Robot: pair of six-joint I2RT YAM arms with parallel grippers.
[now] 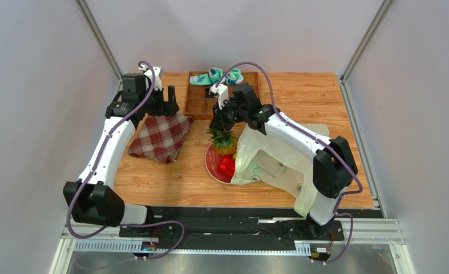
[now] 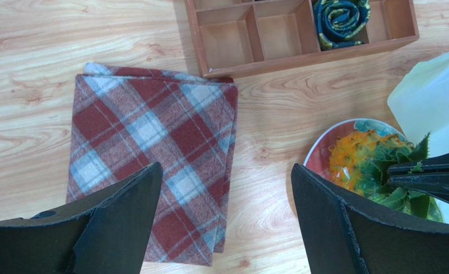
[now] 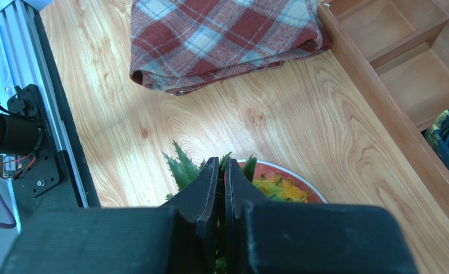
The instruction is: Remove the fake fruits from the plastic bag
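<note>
Two grippers from above: the right gripper pinches the pineapple by its crown over the plate, beside the plastic bag. Left wrist — the left gripper gapes wide, empty, above the plaid cloth. Right wrist — fingers closed on green leaves.

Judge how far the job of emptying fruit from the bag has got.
Done: a red pepper lies on the plate, out of the bag. In hand: the right gripper is shut on the pineapple by its leaves, at the plate. Left: releasing it, then any fruit inside the bag, which cannot be seen into. The left gripper hangs open over the checked cloth.
</note>
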